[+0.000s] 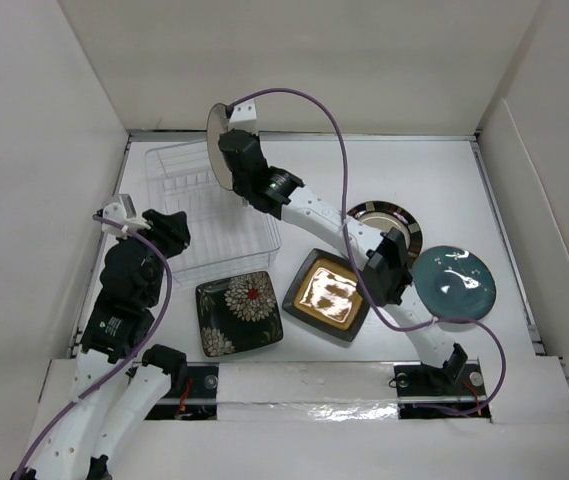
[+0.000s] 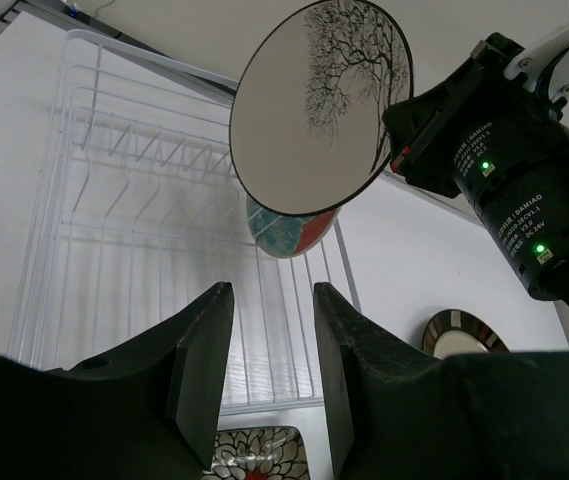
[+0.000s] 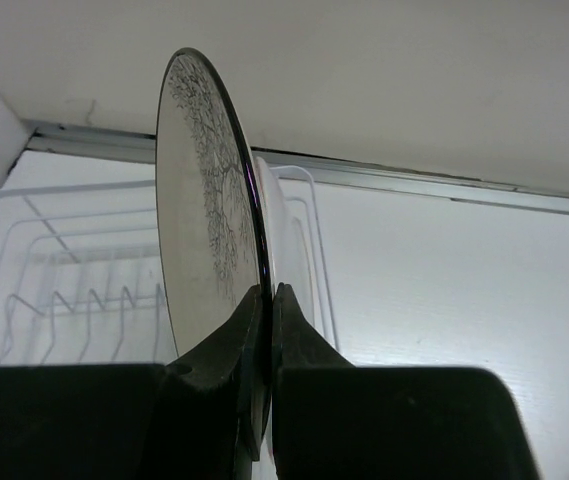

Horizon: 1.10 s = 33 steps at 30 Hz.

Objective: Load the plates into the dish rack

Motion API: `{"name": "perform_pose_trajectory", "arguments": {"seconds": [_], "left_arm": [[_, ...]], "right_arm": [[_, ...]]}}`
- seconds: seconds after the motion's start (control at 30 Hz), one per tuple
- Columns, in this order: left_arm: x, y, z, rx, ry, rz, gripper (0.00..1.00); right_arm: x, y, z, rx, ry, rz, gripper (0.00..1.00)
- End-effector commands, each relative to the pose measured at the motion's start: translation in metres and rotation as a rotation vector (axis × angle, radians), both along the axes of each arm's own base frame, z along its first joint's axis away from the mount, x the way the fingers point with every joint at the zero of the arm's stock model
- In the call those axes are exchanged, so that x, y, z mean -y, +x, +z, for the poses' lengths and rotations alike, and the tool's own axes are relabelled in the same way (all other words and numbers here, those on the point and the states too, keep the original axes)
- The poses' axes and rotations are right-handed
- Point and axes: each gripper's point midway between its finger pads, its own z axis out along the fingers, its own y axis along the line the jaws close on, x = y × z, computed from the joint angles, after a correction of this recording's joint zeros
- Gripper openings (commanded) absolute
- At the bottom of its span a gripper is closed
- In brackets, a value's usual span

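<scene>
Clamping the cream plate (image 2: 319, 105), the right pincer (image 3: 267, 295) hangs over the teal-red plate (image 2: 284, 232) in the dish rack (image 1: 179, 165); left pincer (image 2: 271, 290) spread.

We see the cream tree plate (image 1: 219, 147) on edge above the clear dish rack (image 1: 199, 225). The teal-red plate (image 2: 282, 232) sits inside it.

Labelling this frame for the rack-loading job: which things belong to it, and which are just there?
Job: rack; tree plate, in right gripper; teal-red plate, in rack; striped plate; teal plate; floral plate; amber plate.
Just there: purple cable; white walls.
</scene>
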Motion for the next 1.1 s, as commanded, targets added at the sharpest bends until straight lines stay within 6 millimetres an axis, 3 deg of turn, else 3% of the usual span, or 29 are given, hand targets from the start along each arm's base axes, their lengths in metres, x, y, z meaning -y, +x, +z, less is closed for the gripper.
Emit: {"name": "perform_pose_trajectory", "arguments": {"seconds": [0.0, 0.13, 0.47, 0.8, 1.07], "left_arm": [[-0.011, -0.005, 0.025, 0.057, -0.059, 0.063, 0.35], [-0.012, -0.007, 0.025, 0.055, -0.068, 0.074, 0.35], [-0.013, -0.005, 0.019, 0.039, -0.069, 0.088, 0.37], [-0.012, -0.004, 0.020, 0.041, -0.065, 0.078, 0.38], [-0.009, -0.002, 0.016, 0.029, -0.053, 0.067, 0.38]], "right_arm": [[0.027, -0.008, 0.104, 0.202, 0.241, -0.117, 0.00], [0.028, -0.007, 0.091, 0.197, 0.190, -0.168, 0.00], [0.033, 0.002, 0.081, 0.236, 0.152, -0.243, 0.00], [0.014, 0.013, 0.034, 0.201, 0.061, -0.217, 0.00], [-0.013, 0.006, -0.015, 0.138, 0.008, -0.154, 0.00]]}}
